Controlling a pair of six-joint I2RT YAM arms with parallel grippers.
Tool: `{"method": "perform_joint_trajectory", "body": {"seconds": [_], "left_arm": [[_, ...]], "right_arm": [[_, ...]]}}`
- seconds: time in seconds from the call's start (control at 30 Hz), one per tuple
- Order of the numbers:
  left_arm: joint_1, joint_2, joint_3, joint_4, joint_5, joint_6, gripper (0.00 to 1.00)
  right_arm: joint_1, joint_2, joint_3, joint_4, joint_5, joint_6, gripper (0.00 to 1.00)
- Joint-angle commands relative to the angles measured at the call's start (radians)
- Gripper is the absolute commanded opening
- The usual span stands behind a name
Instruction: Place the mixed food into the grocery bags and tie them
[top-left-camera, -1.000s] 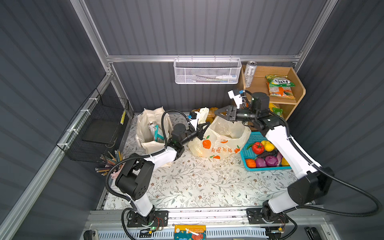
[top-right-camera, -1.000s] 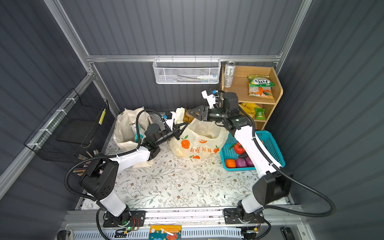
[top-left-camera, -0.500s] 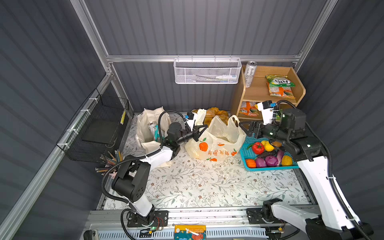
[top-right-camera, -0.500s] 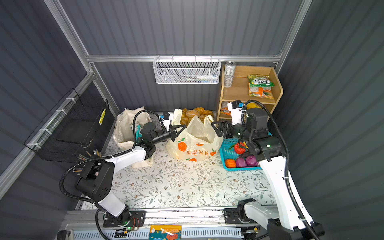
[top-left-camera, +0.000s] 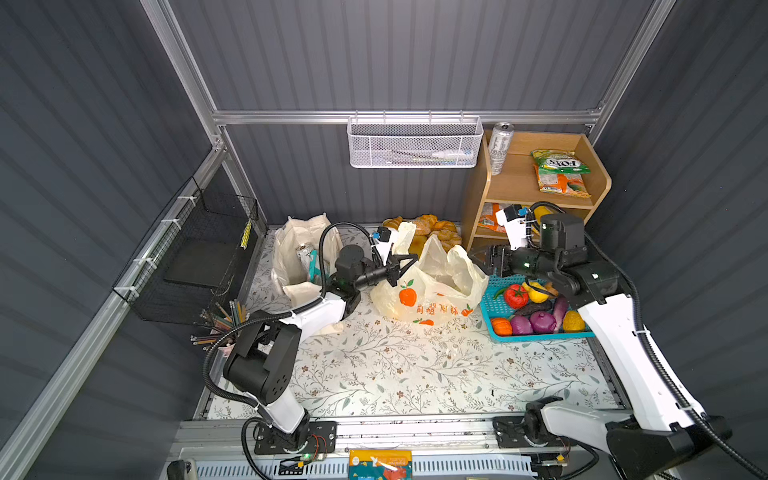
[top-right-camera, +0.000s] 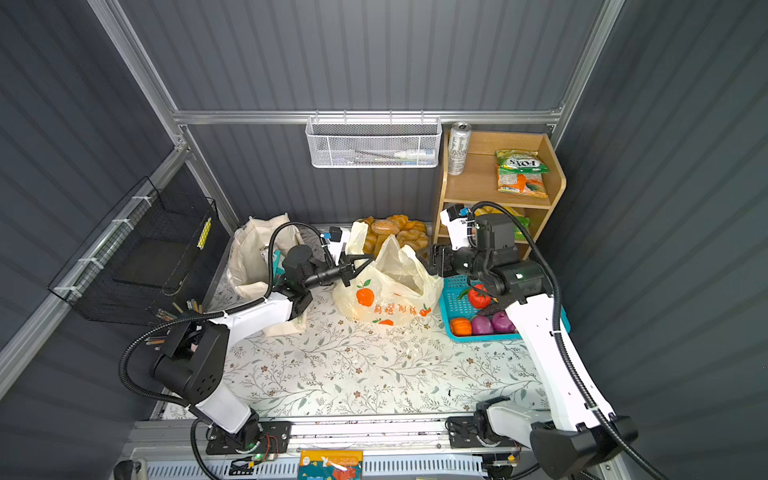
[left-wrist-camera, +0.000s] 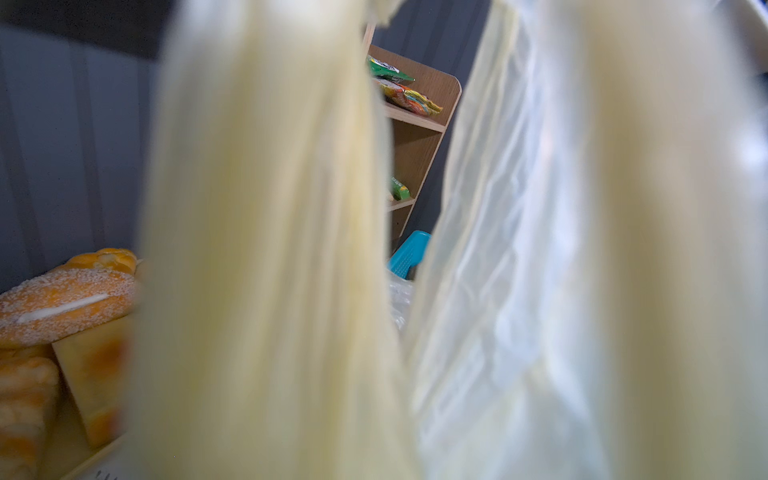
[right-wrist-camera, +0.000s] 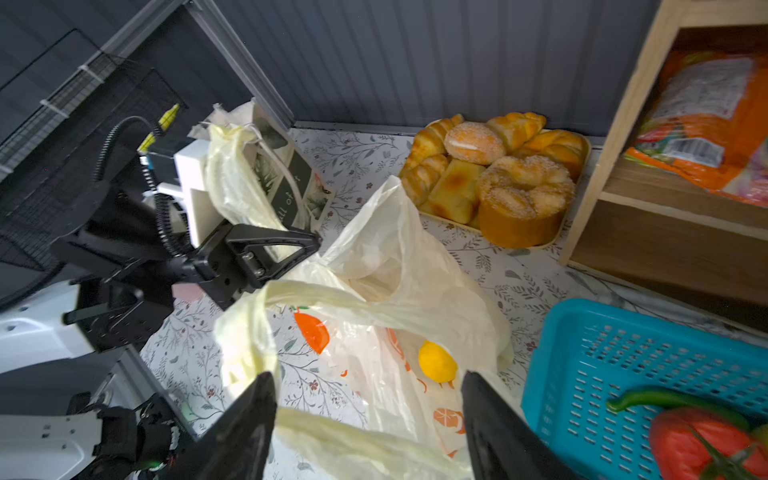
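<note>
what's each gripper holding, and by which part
The left gripper is shut on the plastic bag, pinching its mouth rim near a handle. The right gripper is open and holds nothing.

Plastic bag (left-wrist-camera: 266, 257): pale yellow, translucent, out of focus, fills most of the view as two broad hanging folds. Through the narrow gap between the folds: wooden shelf (left-wrist-camera: 419, 137), green and orange packets (left-wrist-camera: 405, 97) on its upper level, a small green item (left-wrist-camera: 399, 189) lower down, and a teal basket (left-wrist-camera: 409, 253) corner below. At the side, a sugared bun (left-wrist-camera: 62, 303) lies on other breads against the grey wall (left-wrist-camera: 62, 145).
</note>
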Motion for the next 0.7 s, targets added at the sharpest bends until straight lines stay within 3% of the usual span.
{"method": "perform_joint_trajectory", "body": {"seconds": [0.0, 0.3, 0.4, 0.47, 0.6, 0.67], "left_arm": [[0.004, -0.01, 0.012, -0.004, 0.024, -0.009, 0.0], [0.005, -0.007, 0.018, 0.004, 0.031, -0.013, 0.0], [0.005, -0.009, 0.019, 0.007, 0.034, -0.018, 0.0], [0.005, -0.007, 0.022, 0.005, 0.036, -0.02, 0.0], [0.015, -0.01, 0.029, -0.014, 0.042, -0.045, 0.0], [0.036, -0.015, 0.039, -0.021, 0.08, -0.092, 0.0]], "right_arm": [[0.047, -0.045, 0.006, -0.01, -0.007, -0.026, 0.71], [0.077, 0.02, 0.05, -0.025, 0.046, -0.046, 0.7], [0.079, 0.054, 0.075, -0.021, 0.041, -0.057, 0.65], [0.08, 0.076, 0.095, -0.018, 0.046, -0.057, 0.5], [0.08, 0.097, 0.146, -0.008, 0.049, -0.046, 0.03], [0.08, 0.092, 0.189, -0.034, 0.054, -0.048, 0.0]]}}
